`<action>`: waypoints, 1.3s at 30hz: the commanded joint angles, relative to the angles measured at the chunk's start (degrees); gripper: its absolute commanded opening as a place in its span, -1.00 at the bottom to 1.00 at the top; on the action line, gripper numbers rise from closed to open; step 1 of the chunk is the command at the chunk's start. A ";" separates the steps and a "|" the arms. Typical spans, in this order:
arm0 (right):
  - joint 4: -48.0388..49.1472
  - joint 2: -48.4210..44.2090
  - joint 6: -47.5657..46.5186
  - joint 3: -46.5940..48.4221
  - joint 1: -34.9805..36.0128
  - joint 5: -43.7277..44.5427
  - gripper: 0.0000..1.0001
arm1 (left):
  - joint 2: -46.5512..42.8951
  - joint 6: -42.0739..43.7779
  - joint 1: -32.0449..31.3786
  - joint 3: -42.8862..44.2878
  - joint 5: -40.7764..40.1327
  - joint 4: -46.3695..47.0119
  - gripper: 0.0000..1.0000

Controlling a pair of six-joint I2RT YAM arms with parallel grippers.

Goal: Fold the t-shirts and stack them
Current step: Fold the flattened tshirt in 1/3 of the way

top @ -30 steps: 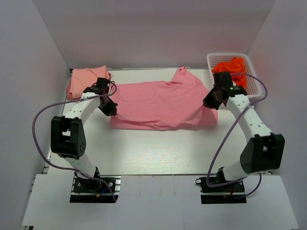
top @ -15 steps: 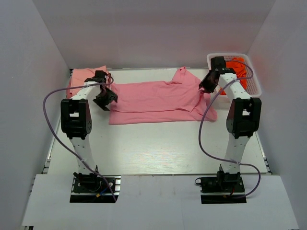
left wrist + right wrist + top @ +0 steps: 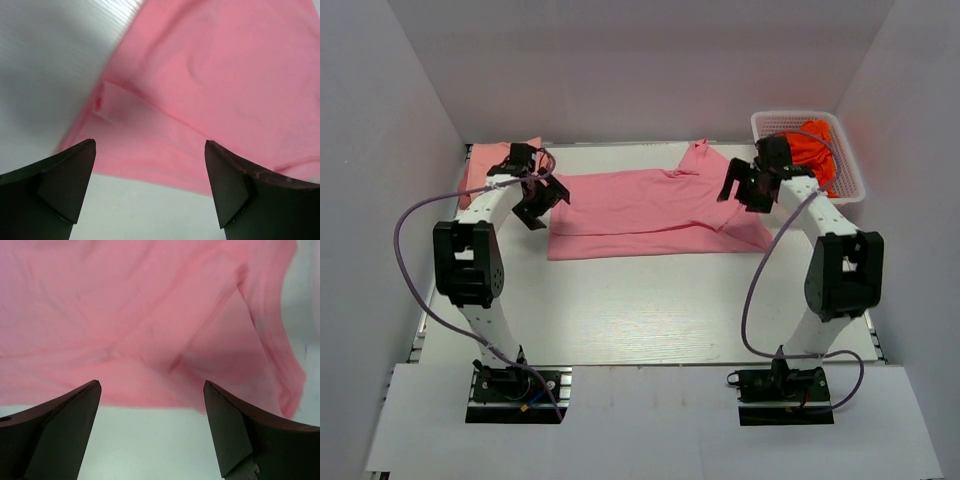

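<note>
White flat desk (image 3: 650, 310) carries everything. The rose pink short-sleeved cotton t-shirt (image 3: 640, 205) lies across its far half, long side running left to right. It is doubled over on itself, and a lower layer shows as a strip along the near edge. One sleeve points up toward the back wall and another corner juts out at the near right.

The paler salmon pink t-shirt (image 3: 485, 165) sits in the far left corner as a compact bundle, just beside the left end of the rose one. We cannot tell whether the two touch.

White plastic mesh basket (image 3: 775, 121) stands in the far right corner, with a crumpled bright orange cloth (image 3: 815, 140) inside it.

Left end effector (image 3: 150, 145) hangs over the left end of the rose shirt, fingers spread wide with nothing between them. Right end effector (image 3: 152, 383) hangs over the right end near the sleeve seam, equally wide and gripping nothing.

A small darker red spot (image 3: 101, 104) shows in a fold at the shirt's left edge.
</note>
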 commanded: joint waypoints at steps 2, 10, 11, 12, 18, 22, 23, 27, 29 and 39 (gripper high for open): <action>3.71 -7.12 -2.49 -10.23 -0.65 1.99 0.79 | -6.33 3.83 -1.43 -9.59 13.00 11.46 1.00; 10.04 1.72 -2.14 -10.42 -2.31 0.40 0.79 | -0.36 5.67 -4.25 -11.90 18.39 14.74 1.00; 8.83 3.83 -1.27 -8.94 -2.58 2.14 0.79 | 0.17 6.19 -4.25 -11.90 17.69 13.52 1.00; 7.68 4.64 -0.47 -7.79 -2.93 2.42 0.79 | 1.13 6.20 -4.25 -11.90 16.12 12.99 1.00; 6.44 3.16 1.91 -18.29 -5.48 1.90 0.79 | 1.23 7.25 -4.25 -15.05 12.32 10.34 1.00; 5.21 -3.69 3.92 -27.24 -5.75 2.51 0.79 | -2.80 7.87 -4.25 -20.24 11.36 8.76 1.00; 5.30 -7.01 4.45 -28.77 -5.75 2.08 0.79 | -5.86 7.87 -4.25 -23.21 9.87 7.98 1.00; 5.04 -19.68 6.91 -38.87 -5.22 -2.39 0.79 | -14.84 7.87 -4.25 -31.66 8.54 6.66 1.00; 2.58 -25.39 7.71 -45.03 -5.04 -2.85 0.79 | -18.35 7.87 -4.25 -36.48 9.07 6.04 1.00; -8.58 -47.92 5.43 -42.79 -3.38 -3.98 0.79 | -35.94 8.48 -4.25 -36.18 7.32 -1.87 1.00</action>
